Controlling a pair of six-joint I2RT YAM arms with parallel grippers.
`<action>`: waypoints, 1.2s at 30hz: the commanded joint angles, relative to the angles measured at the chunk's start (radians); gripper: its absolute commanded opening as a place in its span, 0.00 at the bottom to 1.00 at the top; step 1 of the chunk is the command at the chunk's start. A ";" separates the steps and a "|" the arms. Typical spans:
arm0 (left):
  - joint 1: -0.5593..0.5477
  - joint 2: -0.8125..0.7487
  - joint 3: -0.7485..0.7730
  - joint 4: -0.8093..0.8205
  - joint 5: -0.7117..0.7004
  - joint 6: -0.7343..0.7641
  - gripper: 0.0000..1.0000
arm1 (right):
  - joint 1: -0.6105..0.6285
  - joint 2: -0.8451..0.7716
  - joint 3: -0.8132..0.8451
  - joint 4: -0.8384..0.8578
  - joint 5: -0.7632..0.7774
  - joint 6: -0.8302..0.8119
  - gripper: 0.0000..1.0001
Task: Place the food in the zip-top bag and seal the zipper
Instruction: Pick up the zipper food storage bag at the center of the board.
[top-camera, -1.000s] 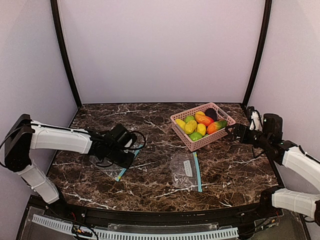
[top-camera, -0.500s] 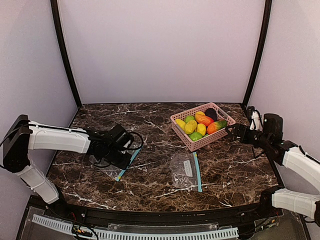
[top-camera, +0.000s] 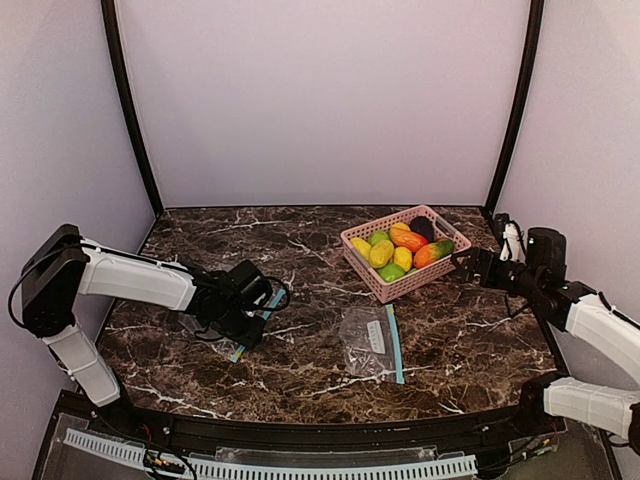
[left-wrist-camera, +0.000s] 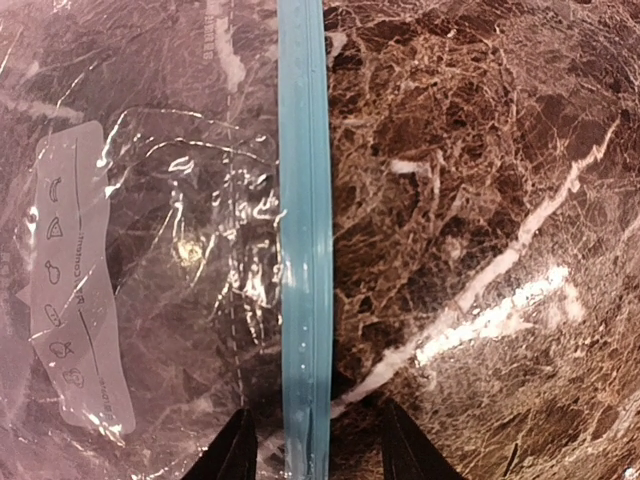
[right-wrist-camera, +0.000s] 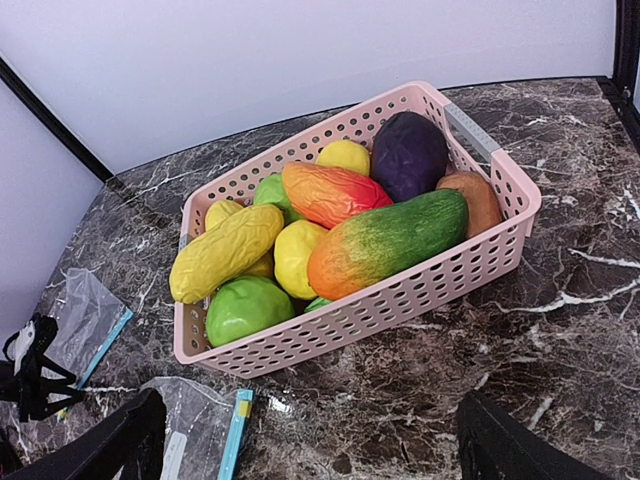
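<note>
Food (right-wrist-camera: 385, 240) fills the pink basket (right-wrist-camera: 420, 295) — 2 bags (top-camera: 368, 340) lie flat.

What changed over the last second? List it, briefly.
The left gripper moved to the blue zipper strip of the left bag; the strip now lies between its fingers. The left arm shifted slightly right. The right gripper, basket, food and middle bag stayed put.
</note>
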 joint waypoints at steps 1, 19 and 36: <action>0.000 0.023 -0.007 -0.006 -0.013 0.002 0.42 | 0.008 -0.014 -0.001 -0.010 0.002 -0.016 0.99; 0.038 0.032 -0.067 -0.008 -0.001 -0.025 0.03 | 0.008 -0.022 0.002 -0.014 0.004 -0.018 0.99; 0.039 -0.164 -0.097 0.122 0.160 -0.047 0.01 | 0.008 -0.049 0.014 -0.029 -0.013 -0.003 0.98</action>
